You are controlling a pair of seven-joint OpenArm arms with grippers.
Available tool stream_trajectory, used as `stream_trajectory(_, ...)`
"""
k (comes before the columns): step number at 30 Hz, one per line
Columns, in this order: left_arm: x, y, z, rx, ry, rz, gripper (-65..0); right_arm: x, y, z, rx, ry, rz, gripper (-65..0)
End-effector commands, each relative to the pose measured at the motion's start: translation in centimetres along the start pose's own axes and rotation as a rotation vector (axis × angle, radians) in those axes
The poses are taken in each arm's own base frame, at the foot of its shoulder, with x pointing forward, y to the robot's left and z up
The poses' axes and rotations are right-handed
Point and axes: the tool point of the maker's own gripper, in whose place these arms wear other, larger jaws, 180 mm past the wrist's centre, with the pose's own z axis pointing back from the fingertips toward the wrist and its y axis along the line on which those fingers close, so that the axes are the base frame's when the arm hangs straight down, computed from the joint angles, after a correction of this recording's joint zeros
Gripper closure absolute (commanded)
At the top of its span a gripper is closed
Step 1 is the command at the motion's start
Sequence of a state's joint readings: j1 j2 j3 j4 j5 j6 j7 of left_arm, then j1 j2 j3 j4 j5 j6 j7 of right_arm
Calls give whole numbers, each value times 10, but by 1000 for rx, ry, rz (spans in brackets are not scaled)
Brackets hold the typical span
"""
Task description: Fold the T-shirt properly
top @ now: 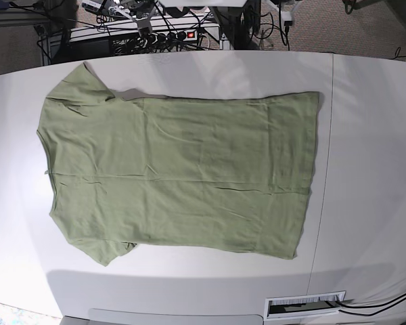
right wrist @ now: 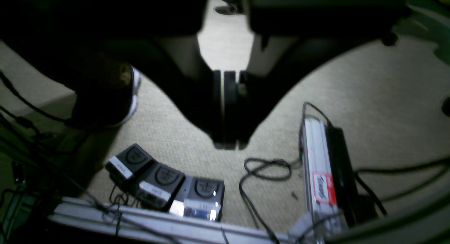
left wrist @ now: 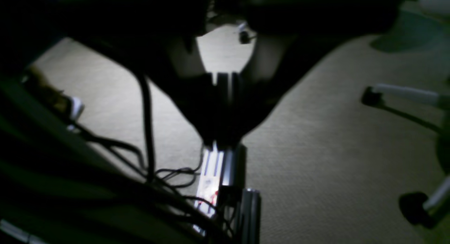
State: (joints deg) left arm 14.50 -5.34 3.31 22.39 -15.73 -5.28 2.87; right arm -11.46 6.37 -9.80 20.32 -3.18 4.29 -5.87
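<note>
I am seeing the sage-green short-sleeved T-shirt lying flat across the white table; left gripper and right gripper are hanging clenched, empty, over carpet.

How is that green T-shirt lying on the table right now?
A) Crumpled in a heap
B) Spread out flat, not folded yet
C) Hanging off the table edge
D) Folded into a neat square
B: in the base view the T-shirt lies spread flat on the white table, both short sleeves out to the sides, with no fold in it and no gripper near it.
</note>
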Motion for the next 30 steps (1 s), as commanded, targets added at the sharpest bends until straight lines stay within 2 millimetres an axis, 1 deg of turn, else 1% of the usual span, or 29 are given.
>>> stream_trajectory(1,-9,7,3,-6,13,-5,0,-3,-3,1,-4,3,7,0)
stream_trajectory(5,-27,22,13,-37,26,-22,0,-19,-17,3,-25,27,14,0)
stream_trajectory(8,-42,45,25,-11,28,-36,0,-35,-36,7,-52,54,25,0)
stream_trajectory(10,-52,57,36,-24,22,-30,0,-47,-51,11,-74,71,35,0)
stream_trajectory(13,-67,65,56,-84,15,-33,0,-63,-74,20,-107,87,61,0)
stream_trajectory(16,-77,70,75,-116,6,-63,0,-71,-97,31,-138,83,97,0)
stream_trajectory(20,-86,77,99,-123,-6,-121,0,-83,-118,50,-157,78,160,0)
stream_trajectory(24,-94,80,125,-138,-10,-183,0,-92,-131,74,-164,49,241,0)
stream_trajectory(27,-98,81,144,-153,-10,-230,0,-94,-136,95,-160,19,313,0)
stream_trajectory(30,-103,78,161,-171,-5,-314,0,-89,-135,116,-145,-23,389,0)
